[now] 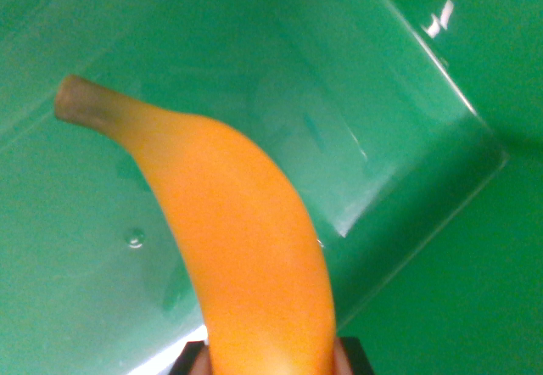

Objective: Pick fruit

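Green tub (407,61) fills bkgd. Fingers (270,360) clamp banana (242,248) at its lower end, stem pointing away, up-left of them. Best approach, prob.: lift straight, w/o swinging, clear of tub wall.

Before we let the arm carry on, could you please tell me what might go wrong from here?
The banana appears held only at its lower end, between the dark jaws at the frame's bottom, so its long free end could pivot or slip. Its stem tip sits near the green bin's wall, so a sideways move might knock it.
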